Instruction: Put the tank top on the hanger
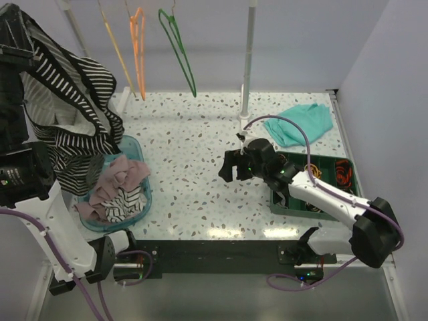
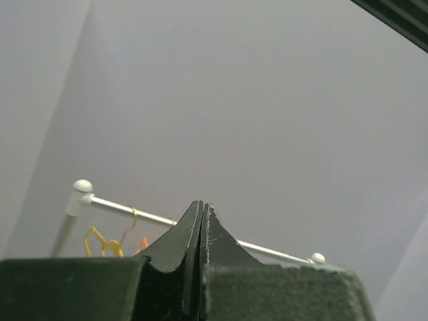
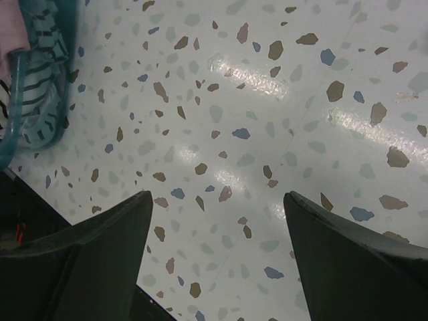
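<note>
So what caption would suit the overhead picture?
Left hand holds up a black-and-white striped tank top; right hand hovers open; thin green hanger hangs behind.

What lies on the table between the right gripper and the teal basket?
Nothing: in the top view, bare speckled table separates the right gripper from the teal basket.

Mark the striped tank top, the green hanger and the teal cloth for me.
tank top (image 1: 80, 150): top external view, striped body
green hanger (image 1: 179, 48): top external view, sloping arm
teal cloth (image 1: 301, 122): top external view, middle of fabric
</note>
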You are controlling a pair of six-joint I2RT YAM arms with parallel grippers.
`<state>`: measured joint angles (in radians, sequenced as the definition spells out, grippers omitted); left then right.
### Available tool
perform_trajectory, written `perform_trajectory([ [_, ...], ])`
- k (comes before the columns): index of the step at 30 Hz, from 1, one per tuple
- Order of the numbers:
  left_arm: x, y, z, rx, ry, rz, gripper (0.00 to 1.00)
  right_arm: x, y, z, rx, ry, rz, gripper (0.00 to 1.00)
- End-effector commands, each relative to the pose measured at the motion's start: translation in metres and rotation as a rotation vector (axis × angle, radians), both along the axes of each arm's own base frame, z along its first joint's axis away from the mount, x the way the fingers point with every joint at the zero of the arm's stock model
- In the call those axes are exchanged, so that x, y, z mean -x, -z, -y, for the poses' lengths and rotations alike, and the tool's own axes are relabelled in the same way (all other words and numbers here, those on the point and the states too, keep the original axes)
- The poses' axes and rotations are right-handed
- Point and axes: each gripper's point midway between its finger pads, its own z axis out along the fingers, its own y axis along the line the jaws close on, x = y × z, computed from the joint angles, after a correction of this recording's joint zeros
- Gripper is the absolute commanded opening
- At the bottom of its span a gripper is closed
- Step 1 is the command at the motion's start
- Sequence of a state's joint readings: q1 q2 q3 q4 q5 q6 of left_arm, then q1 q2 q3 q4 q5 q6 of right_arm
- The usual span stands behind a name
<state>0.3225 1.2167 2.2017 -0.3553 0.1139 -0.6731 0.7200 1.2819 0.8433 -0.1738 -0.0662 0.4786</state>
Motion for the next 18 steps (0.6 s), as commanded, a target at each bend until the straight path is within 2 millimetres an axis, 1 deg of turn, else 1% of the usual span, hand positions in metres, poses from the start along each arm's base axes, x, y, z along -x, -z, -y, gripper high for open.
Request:
perform_trajectory([
  [1,0.001,0.010,0.037,-0.015,0.225,-0.004,0.00,-0.010,-0.076,0.004,-0.104,0.055,0.154,0.84],
  [2,0.004,0.014,0.041,-0.008,0.247,-0.006,0.00,-0.008,-0.088,0.004,-0.121,0.054,0.173,0.84],
  [5,0.011,0.032,0.054,-0.008,0.312,-0.047,0.00,-0.007,-0.118,0.018,-0.147,0.099,0.242,0.84],
  [6,0.003,0.047,0.057,-0.006,0.344,-0.081,0.00,-0.003,-0.131,0.024,-0.163,0.106,0.269,0.84],
  [7,0.017,0.050,0.065,-0.014,0.361,-0.066,0.00,-0.004,-0.139,0.029,-0.165,0.123,0.289,0.84],
  [8,0.019,0.056,0.068,-0.001,0.382,-0.074,0.00,-0.003,-0.149,0.031,-0.176,0.128,0.308,0.84],
  [9,0.012,0.073,0.069,0.008,0.404,-0.112,0.00,0.000,-0.154,0.035,-0.178,0.131,0.315,0.84],
  [10,0.020,0.077,0.074,0.000,0.422,-0.111,0.00,0.004,-0.166,0.039,-0.195,0.133,0.342,0.84],
  [11,0.018,0.085,0.078,0.007,0.453,-0.131,0.00,0.005,-0.172,0.043,-0.198,0.145,0.355,0.84],
  [12,0.012,0.100,0.082,0.007,0.488,-0.170,0.00,0.007,-0.174,0.048,-0.196,0.153,0.360,0.84],
  [13,0.015,0.105,0.084,0.006,0.495,-0.180,0.00,0.011,-0.182,0.052,-0.209,0.159,0.378,0.84],
  [14,0.015,0.111,0.085,0.010,0.497,-0.193,0.00,0.013,-0.184,0.055,-0.212,0.164,0.384,0.84],
  [15,0.011,0.122,0.085,0.024,0.506,-0.215,0.00,0.015,-0.184,0.057,-0.211,0.167,0.383,0.84],
  [16,0.018,0.123,0.089,0.014,0.517,-0.208,0.00,0.017,-0.186,0.059,-0.218,0.171,0.385,0.84],
  [18,0.020,0.132,0.097,0.018,0.565,-0.230,0.00,0.021,-0.187,0.062,-0.223,0.170,0.382,0.84],
])
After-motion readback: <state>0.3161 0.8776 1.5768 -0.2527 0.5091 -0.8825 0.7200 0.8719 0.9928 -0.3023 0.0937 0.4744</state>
